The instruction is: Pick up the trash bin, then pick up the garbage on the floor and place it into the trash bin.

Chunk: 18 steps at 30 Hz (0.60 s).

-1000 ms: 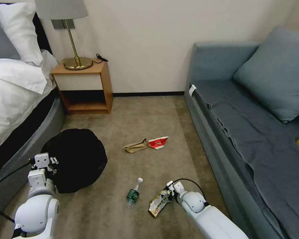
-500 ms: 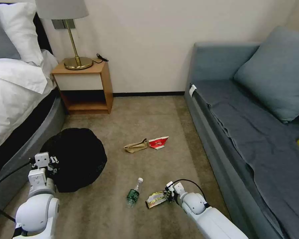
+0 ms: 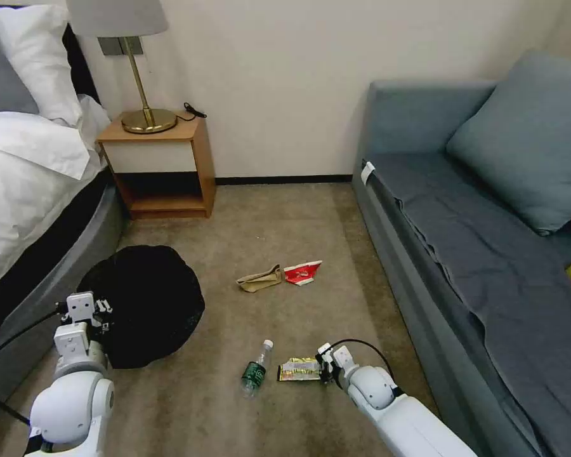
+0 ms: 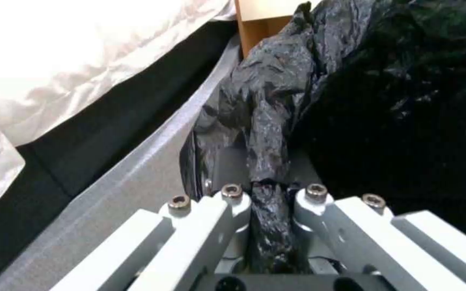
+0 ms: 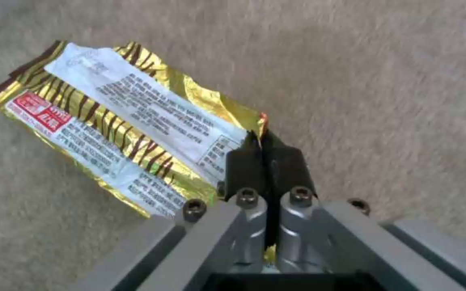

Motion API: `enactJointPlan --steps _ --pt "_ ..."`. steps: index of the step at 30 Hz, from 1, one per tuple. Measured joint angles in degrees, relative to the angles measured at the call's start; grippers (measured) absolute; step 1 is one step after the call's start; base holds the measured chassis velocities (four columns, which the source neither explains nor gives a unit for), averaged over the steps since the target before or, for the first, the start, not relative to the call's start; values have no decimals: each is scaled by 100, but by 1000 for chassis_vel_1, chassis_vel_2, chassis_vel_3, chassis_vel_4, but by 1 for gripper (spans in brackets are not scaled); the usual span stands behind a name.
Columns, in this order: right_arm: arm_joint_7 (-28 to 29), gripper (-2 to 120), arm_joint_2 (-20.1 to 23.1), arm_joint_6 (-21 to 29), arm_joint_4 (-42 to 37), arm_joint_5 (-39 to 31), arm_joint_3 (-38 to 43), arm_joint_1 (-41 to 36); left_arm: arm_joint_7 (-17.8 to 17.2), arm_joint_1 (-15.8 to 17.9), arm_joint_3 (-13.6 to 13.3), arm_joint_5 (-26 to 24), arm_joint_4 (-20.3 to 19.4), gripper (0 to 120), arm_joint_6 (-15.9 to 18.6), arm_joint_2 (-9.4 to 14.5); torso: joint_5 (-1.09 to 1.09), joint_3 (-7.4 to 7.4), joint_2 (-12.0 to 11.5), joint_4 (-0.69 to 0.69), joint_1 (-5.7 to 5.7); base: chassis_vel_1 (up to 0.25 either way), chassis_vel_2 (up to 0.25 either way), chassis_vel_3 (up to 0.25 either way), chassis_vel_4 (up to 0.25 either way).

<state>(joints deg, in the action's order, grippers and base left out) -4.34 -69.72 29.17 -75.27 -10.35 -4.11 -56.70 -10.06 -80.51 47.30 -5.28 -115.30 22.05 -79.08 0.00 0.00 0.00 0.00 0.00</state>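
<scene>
Room: open carpet runs ahead of me between the bed on my left and the sofa on my right, with the nightstand against the far wall. The middle strip is free apart from the litter.

Bin: the bin sits close beside the bed frame, at my left. From above its black bag covers everything, so I cannot make out the white body.

Left gripper: my left gripper is pressed together on a bunched fold of the bag at the near rim; the crinkled plastic runs up between my fingers.

Right gripper: my right gripper pinches one corner of the wrapper, black pads tight together.

Wrapper: gold foil with dark stripes, white printed panels and a small red block; it stretches out flat from my gripper, just right of the bottle. I cannot tell whether it touches the carpet.

Other litter: the brown paper bag and the red carton lie side by side farther ahead, near mid-floor.

Cut off: the sofa's near end runs out of the head view; my left fingertips are hidden at the bin, behind the wrist.
</scene>
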Motion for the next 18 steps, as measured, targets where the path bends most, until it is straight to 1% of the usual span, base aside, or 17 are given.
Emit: enactJointPlan --steps 9,16,18 --pt "3 0 124 57 -619 -5 358 -122 20 -84 -11 -35 -40 4 -1 28 1 0 0 0 0 0 0 0 0" --pt "10 0 256 137 -1413 -157 859 -153 60 -202 -74 -34 -122 4 -21 72 0 0 0 0 0 0 0 0 0" --pt "10 0 255 150 -1524 -179 929 -129 61 -211 -102 -27 -148 4 -21 87 0 0 0 0 0 0 0 0 0"
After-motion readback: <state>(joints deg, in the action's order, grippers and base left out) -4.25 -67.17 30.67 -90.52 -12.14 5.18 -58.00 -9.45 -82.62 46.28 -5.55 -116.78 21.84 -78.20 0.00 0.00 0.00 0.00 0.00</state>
